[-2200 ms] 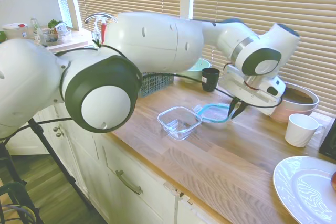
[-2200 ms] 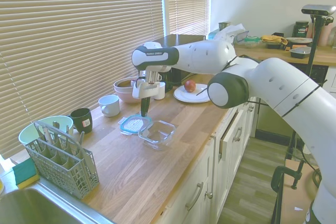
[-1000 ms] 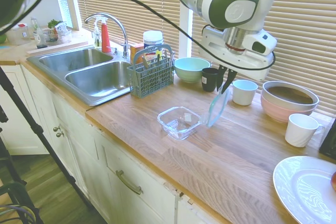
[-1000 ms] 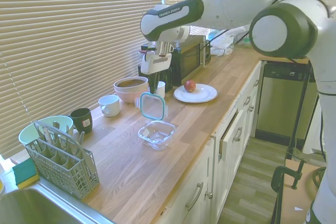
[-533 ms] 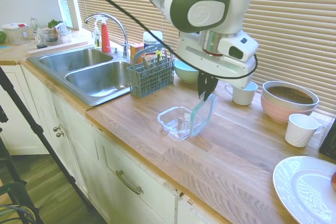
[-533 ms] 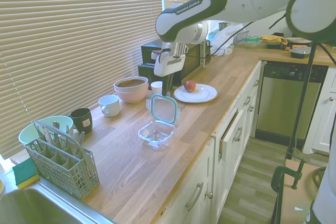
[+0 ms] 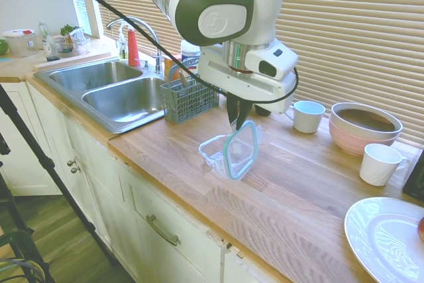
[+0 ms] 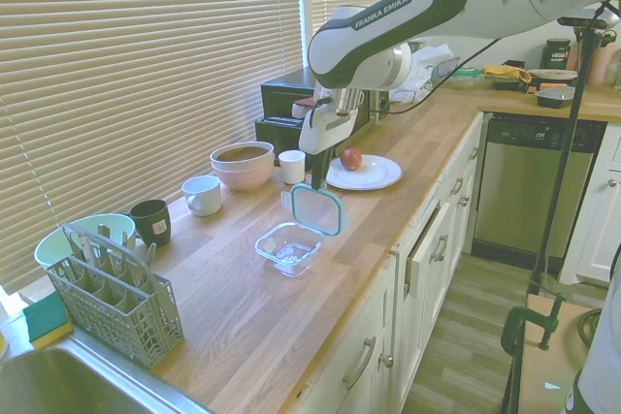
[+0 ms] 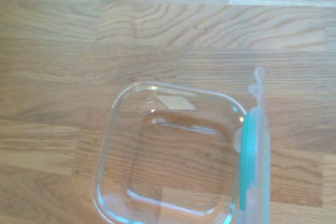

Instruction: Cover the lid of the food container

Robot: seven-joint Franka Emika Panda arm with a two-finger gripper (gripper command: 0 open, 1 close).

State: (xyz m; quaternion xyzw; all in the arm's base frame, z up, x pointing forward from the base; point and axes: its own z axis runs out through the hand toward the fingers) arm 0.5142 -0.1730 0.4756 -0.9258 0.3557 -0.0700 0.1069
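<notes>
We now hold the teal-rimmed clear plastic lid (image 7: 240, 150) upright, lifted off the counter, beside the square clear dish (image 7: 220, 152).

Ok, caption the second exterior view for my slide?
Gripper holds the lid on edge above the open container on the wooden counter.

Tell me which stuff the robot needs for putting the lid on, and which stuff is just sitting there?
Needed:
the lid, held on edge by the gripper
the food container, open on the counter

Just sitting there:
pink bowl
white cups
cutlery basket
plate with apple
</notes>
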